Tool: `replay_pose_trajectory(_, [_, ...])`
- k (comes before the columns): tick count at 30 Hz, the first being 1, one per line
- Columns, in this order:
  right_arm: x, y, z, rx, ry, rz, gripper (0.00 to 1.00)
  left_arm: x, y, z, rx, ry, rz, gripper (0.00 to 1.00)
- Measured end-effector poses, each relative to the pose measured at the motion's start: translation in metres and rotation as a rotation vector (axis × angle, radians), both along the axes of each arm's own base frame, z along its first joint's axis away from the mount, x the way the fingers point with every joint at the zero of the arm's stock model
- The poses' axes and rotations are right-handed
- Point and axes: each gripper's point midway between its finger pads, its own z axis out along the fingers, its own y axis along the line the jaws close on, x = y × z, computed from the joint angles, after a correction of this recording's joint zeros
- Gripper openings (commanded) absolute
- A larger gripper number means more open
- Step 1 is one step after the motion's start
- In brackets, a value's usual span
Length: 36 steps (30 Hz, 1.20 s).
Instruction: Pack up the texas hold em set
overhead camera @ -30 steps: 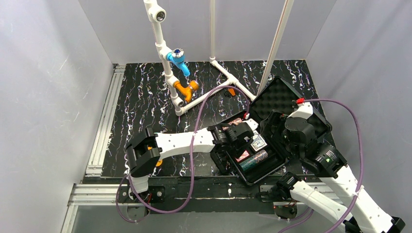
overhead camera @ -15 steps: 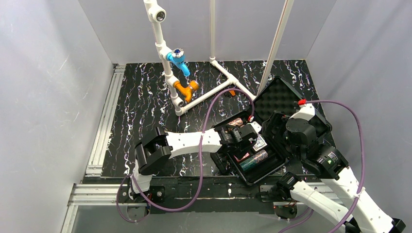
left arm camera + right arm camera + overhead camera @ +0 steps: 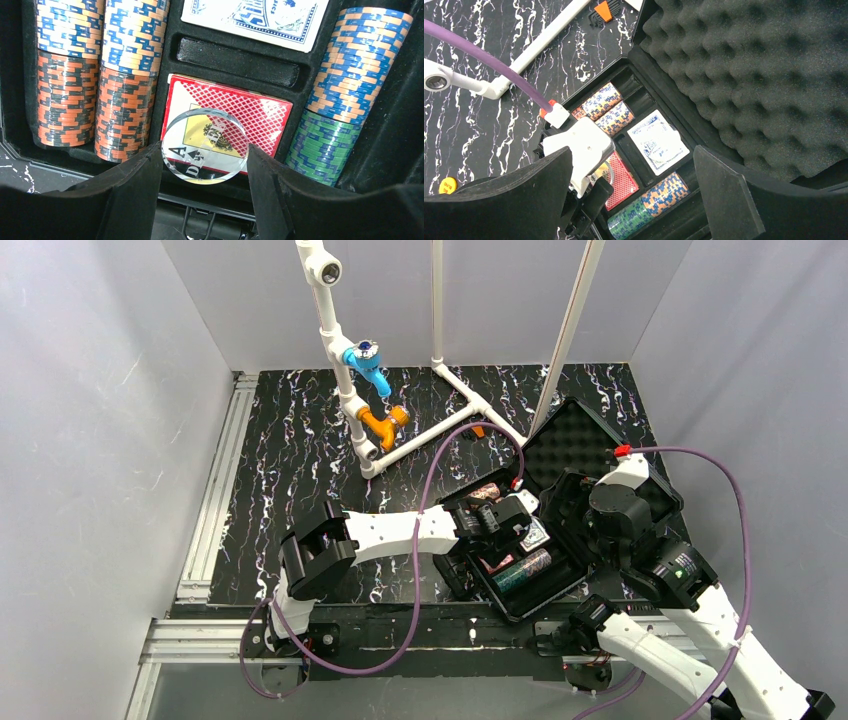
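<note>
Left gripper (image 3: pixel 204 166) jaws hold disc (image 3: pixel 205 145) over red deck (image 3: pixel 260 117), centre frame; lower level, then release; right gripper (image 3: pixel 631 197) jaws wide.

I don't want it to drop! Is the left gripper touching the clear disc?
Touching. Left wrist view: both fingers of the left gripper press the clear disc at opposite edges, no gap.
</note>
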Motion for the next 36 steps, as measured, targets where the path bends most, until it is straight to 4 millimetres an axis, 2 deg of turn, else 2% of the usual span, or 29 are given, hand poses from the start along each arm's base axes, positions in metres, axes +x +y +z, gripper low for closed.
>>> replay_pose_trajectory(10, [0.0,0.0,0.0,0.001,-0.001,-0.001,0.98,-0.002,0.003,-0.004,0.008,0.007,0.006,0.44])
replay_pose_trajectory(16, [0.0,0.0,0.0,0.001,-0.001,-0.001,0.98,-0.004,0.002,-0.007,0.0,0.021,0.003,0.62])
replay_pose_trajectory(22, [0.0,0.0,0.0,0.002,-0.001,-0.001,0.98,-0.006,0.0,-0.009,-0.014,0.033,0.005,0.77])
replay_pose_trajectory(31, [-0.001,-0.001,0.002,0.008,-0.007,-0.001,0.98,-0.01,0.007,-0.005,-0.023,0.039,0.007,0.81])
replay_pose_trajectory(36, [-0.001,-0.001,0.001,0.007,-0.006,-0.002,0.98,-0.012,0.014,0.019,-0.067,0.023,0.011,0.84])
